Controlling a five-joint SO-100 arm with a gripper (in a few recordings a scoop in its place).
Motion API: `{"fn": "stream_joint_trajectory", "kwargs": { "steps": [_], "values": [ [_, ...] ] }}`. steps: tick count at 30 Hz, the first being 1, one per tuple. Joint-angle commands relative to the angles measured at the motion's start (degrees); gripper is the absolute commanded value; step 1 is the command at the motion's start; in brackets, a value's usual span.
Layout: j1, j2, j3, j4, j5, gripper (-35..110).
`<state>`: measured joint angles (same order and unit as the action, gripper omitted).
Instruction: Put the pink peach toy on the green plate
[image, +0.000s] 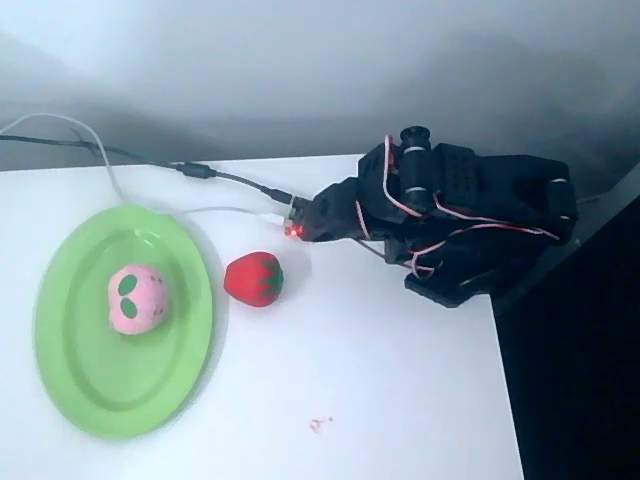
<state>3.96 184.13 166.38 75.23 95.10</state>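
One black arm (450, 215) sits folded at the right side of the white table (380, 380) in the overhead view, its body bunched up near the table's far right corner with red and white wires looped over it. Its gripper (312, 217) points left toward the toys, with a small red light glowing at its tip, but from above the dark fingers blur into one mass and I cannot tell whether the jaws are spread or pressed together. Nothing is between them that I can make out, and the tip touches neither toy; it hangs just above and to the right of the red one. Counting what lies on the table: one green plate (85, 385), one pink peach toy (138, 298), one red strawberry toy (253, 278). The peach rests on the plate, in its upper middle part, with its two dark leaves facing up. The plate is oval and lies at the left side of the table. The strawberry sits on the bare table just beside the plate's right rim, its green cap turned to the right. Two cables (130, 155), one dark and one pale, run in from the far left edge toward the gripper, the pale one curving past the plate's top rim. A tiny reddish mark (320, 424) shows on the table near the front.
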Motion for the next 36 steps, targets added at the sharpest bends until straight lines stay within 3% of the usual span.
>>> {"fn": "stream_joint_trajectory", "kwargs": {
  "steps": [1, 17, 26, 34, 36],
  "values": [
    [0.0, 3.5, 3.3, 1.3, 0.7, 0],
    [-9.2, 11.3, 20.7, -2.5, 4.5, 0],
    [-9.5, 11.3, 21.3, -3.1, 5.5, 0],
    [-9.5, 11.4, 21.3, -2.8, 2.8, 0],
    [-9.5, 11.5, 21.3, -2.0, -2.6, 0]
  ]
}}
